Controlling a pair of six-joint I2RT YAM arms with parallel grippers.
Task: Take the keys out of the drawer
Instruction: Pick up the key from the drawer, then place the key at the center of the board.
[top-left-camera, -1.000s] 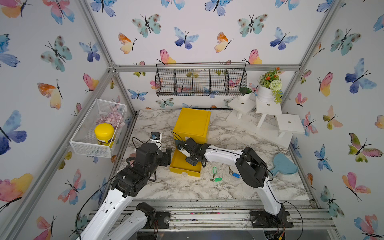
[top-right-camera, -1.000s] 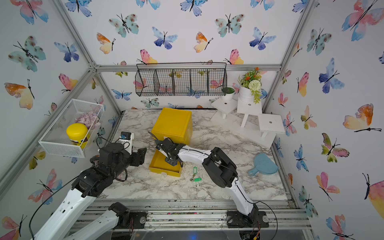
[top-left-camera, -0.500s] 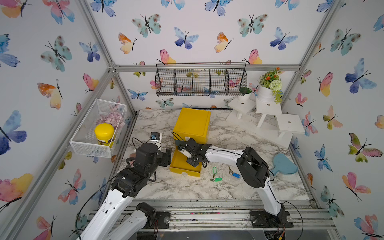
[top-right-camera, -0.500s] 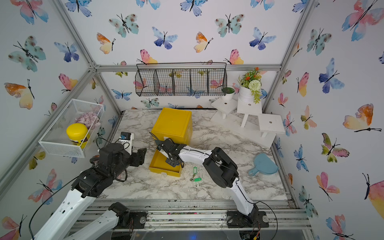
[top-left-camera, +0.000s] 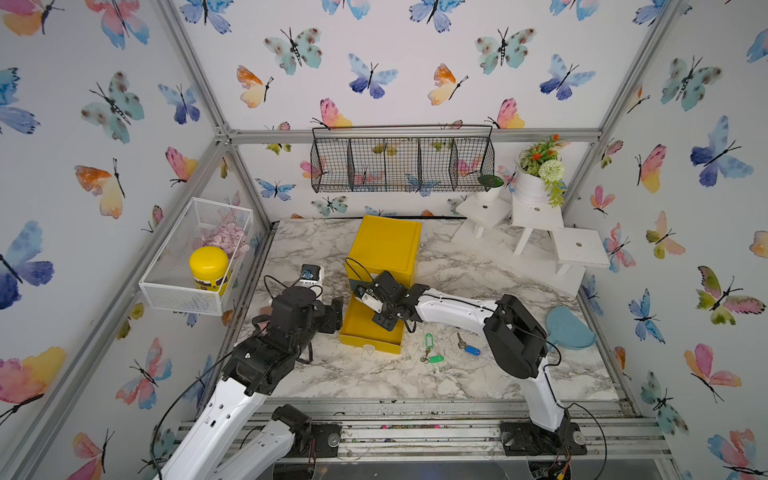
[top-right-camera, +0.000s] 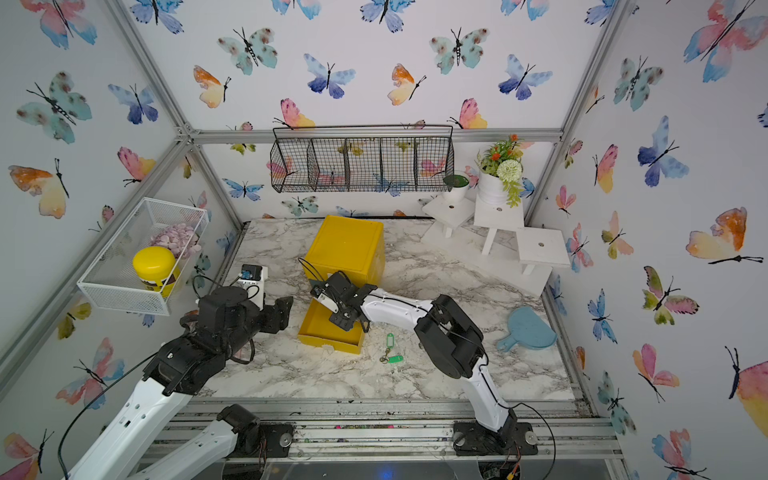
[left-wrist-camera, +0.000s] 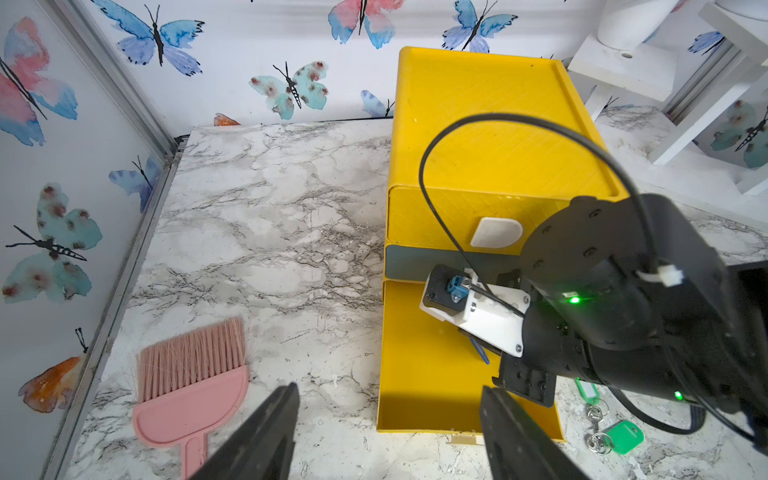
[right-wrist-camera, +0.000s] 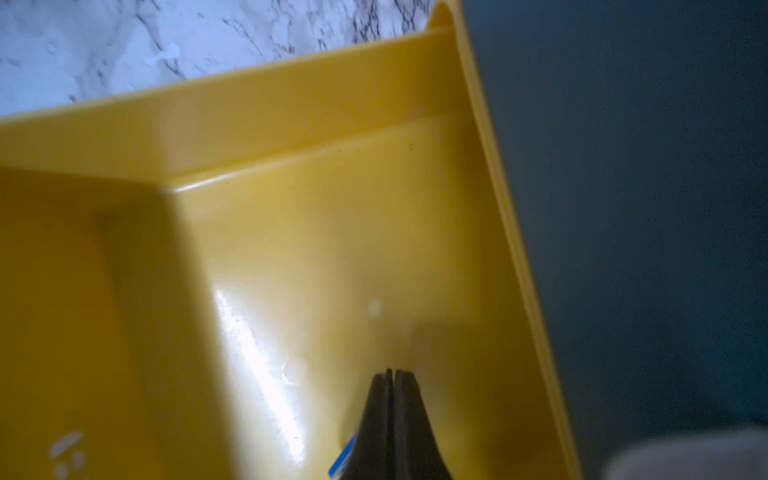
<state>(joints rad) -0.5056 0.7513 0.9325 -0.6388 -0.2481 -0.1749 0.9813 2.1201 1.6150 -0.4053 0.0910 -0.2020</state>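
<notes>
Right pincer (right-wrist-camera: 389, 374) is down inside the open yellow drawer (top-left-camera: 365, 332), jaws pressed together, with a sliver of blue tag (right-wrist-camera: 341, 461) just beside them. Gripped or not, can't tell. Left pincer (left-wrist-camera: 390, 390) hangs wide, left of the drawer. Green-tagged keys (top-left-camera: 431, 352) and a blue-tagged key (top-left-camera: 468, 347) lie on the surface (top-left-camera: 374, 382) to its right.

Tally, butterfly-walled cell
Arms two, one end effector each: left end effector (left-wrist-camera: 388, 392), right end effector (right-wrist-camera: 389, 372). Yellow cabinet (top-left-camera: 384, 245) one; open drawer (top-left-camera: 361, 328) one. Loose on the desk (top-left-camera: 374, 382): green tag (top-left-camera: 429, 340), second green tag (top-left-camera: 435, 358), blue tag (top-left-camera: 471, 350) right of them, three in all. In the drawer, one blue sliver (right-wrist-camera: 338, 461). White stools (top-left-camera: 579, 247) three. Plant pots (top-left-camera: 530, 187) two. Black wire basket (top-left-camera: 401, 164) one, five bays. White mesh basket (top-left-camera: 166, 291) one, holding one yellow-lidded jar (top-left-camera: 209, 268) and one pink clump (top-left-camera: 224, 239). Pink brush (left-wrist-camera: 191, 374) one. Blue dustpan (top-left-camera: 569, 328) one.
</notes>
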